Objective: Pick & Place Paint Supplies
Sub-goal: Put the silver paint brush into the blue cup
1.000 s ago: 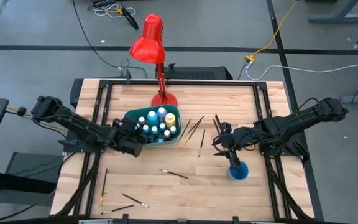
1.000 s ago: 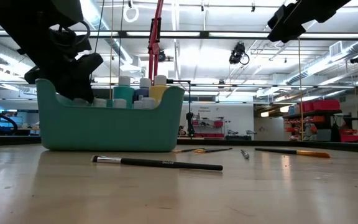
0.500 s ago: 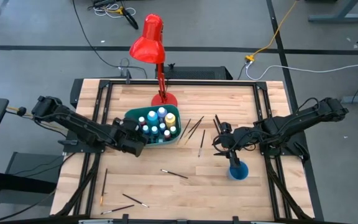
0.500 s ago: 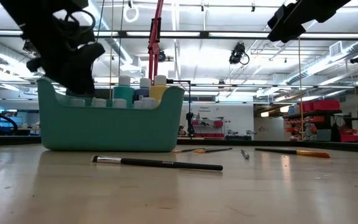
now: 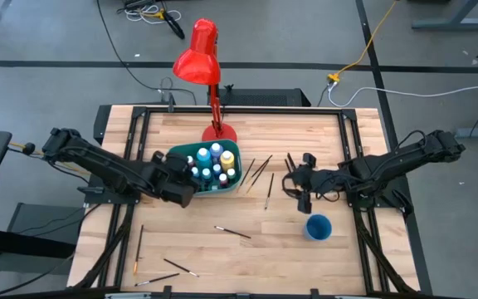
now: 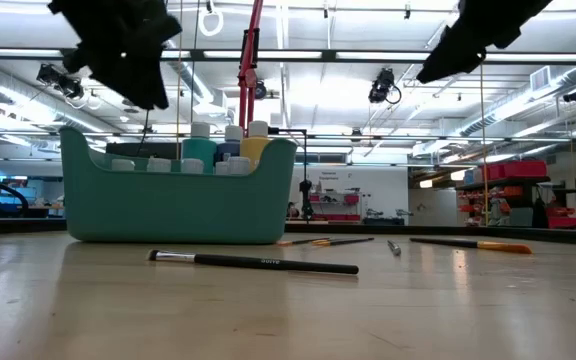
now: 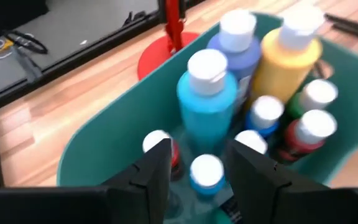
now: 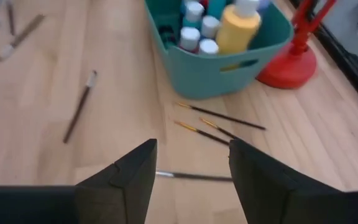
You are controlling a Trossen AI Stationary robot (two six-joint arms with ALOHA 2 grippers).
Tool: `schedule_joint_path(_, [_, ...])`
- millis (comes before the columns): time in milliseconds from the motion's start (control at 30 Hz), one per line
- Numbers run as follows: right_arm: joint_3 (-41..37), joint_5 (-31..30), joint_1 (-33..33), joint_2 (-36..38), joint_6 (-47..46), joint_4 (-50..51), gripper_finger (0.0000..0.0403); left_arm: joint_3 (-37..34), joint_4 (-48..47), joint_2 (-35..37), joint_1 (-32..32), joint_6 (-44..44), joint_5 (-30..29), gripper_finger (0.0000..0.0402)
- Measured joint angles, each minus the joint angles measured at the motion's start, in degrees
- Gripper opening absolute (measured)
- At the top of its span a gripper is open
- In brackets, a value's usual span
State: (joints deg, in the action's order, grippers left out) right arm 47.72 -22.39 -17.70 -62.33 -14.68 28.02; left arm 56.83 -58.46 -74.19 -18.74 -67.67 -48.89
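Note:
A teal bin (image 5: 173, 157) at the table's middle holds several white-capped paint bottles (image 5: 213, 163), standing upright; among them a teal one (image 7: 207, 102) and a yellow one (image 7: 284, 65). My left gripper (image 7: 197, 155) hovers open above the bin's near left corner (image 5: 187, 184), with nothing between its fingers. My right gripper (image 8: 191, 149) is open and holds nothing, right of the bin (image 5: 295, 187), above the bare wood. Thin dark paintbrushes lie flat on the table: one near the middle (image 5: 232, 232), several right of the bin (image 5: 262, 174).
A small blue cup (image 5: 318, 226) stands near the right gripper, toward the near edge. A red desk lamp (image 5: 218, 130) stands behind the bin. More brushes lie at the near left (image 5: 139, 247) (image 5: 179, 267). A black frame (image 5: 135, 124) borders the wooden top.
My left gripper has risen straight up out of the bin's near left corner and now hangs clear above the bottles. My right gripper has stayed in place but turned at the wrist, its fingers swinging away from the blue cup toward the far side.

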Motion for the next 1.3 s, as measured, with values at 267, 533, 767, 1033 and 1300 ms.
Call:
schedule_joint_path(267, [0.00,-8.35,0.62,0.00,-10.53,2.42,0.0206,1.76,11.79,0.07,-0.83,8.65,0.22,0.0135])
schedule_joint_path(533, [0.00,-8.23,1.25,0.00,-10.38,2.43,0.0206,1.76,33.73,0.07,-2.51,36.04,10.32,0.0129])
schedule_joint_path(767, [0.00,-2.06,1.22,0.00,-9.74,1.35,0.0206,1.85,39.09,-0.88,-4.83,42.83,15.28,0.0129])
schedule_joint_path(1033, [0.00,-0.69,1.23,-0.26,-9.68,1.10,0.0206,1.78,47.09,-11.30,-8.91,42.93,15.59,0.0129])
schedule_joint_path(1300, [0.02,-0.51,1.21,-1.15,-9.68,1.12,0.0206,1.76,58.41,-23.58,-11.41,47.31,14.27,0.0129])
